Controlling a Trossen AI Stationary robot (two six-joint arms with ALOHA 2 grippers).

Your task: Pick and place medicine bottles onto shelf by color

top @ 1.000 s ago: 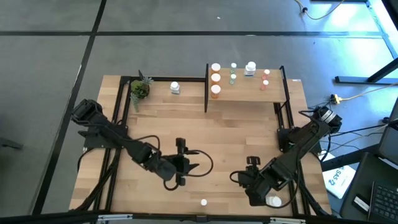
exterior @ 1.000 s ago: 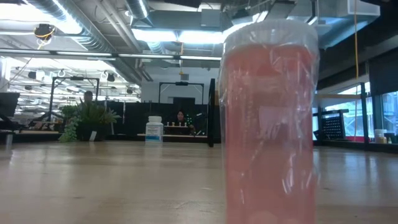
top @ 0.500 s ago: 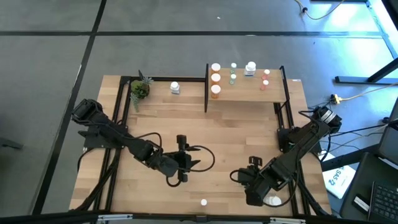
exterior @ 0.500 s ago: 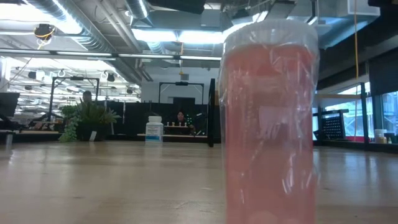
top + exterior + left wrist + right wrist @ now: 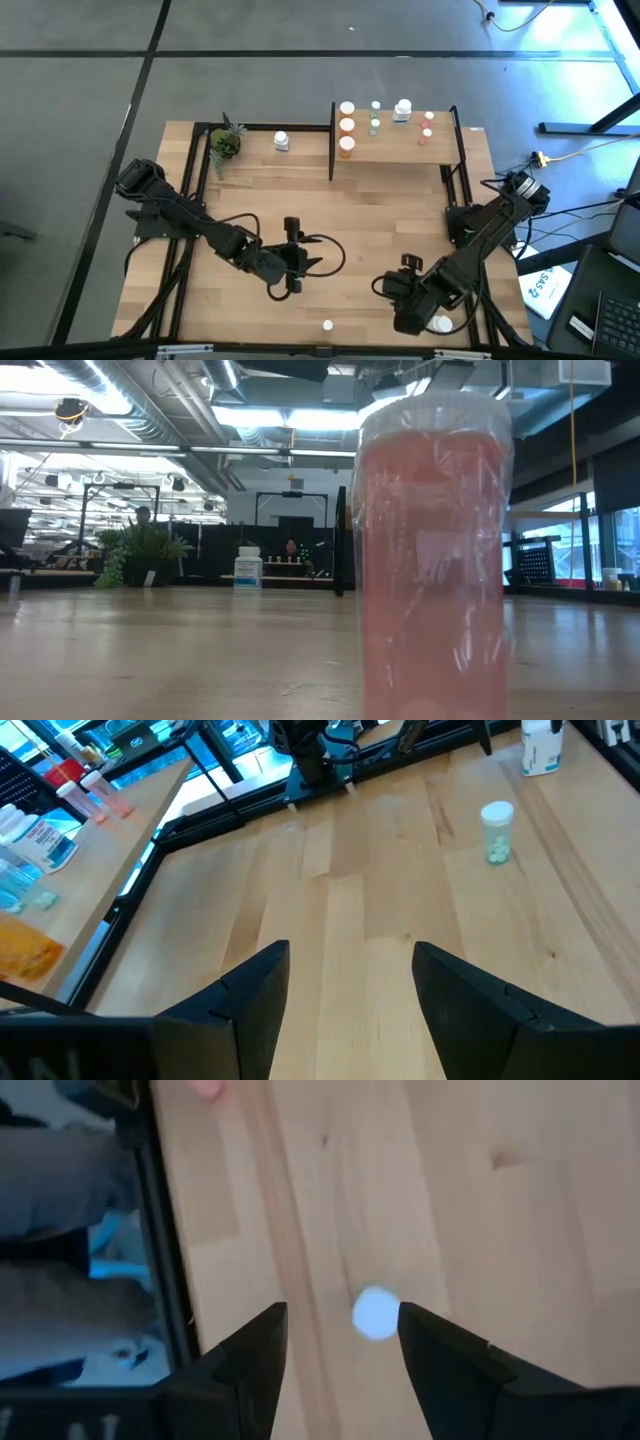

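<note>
The shelf (image 5: 400, 148) stands at the far right of the table and bears orange (image 5: 346, 126), green (image 5: 374, 124), white (image 5: 402, 110) and pinkish-red (image 5: 426, 128) medicine bottles. A pinkish-red bottle (image 5: 435, 560) with a white cap (image 5: 327, 324) stands by the near edge. In the right wrist view the cap (image 5: 375, 1313) of a small bottle of green pills shows between the fingers of my open right gripper (image 5: 342, 1312), which hangs above it (image 5: 383, 287). My left gripper (image 5: 318, 262) hovers open over the middle of the table. The small bottle of green pills (image 5: 497, 830) stands ahead of it.
A white bottle (image 5: 281, 141) and a small potted plant (image 5: 225, 143) stand at the far left of the table. Another white-capped bottle (image 5: 440, 323) stands under the right arm. Black frame rails run along the table's sides. Bare wood lies between the arms.
My right gripper has rolled a little about its own axis while staying over the same spot near the front edge. Nothing on the table has moved.
</note>
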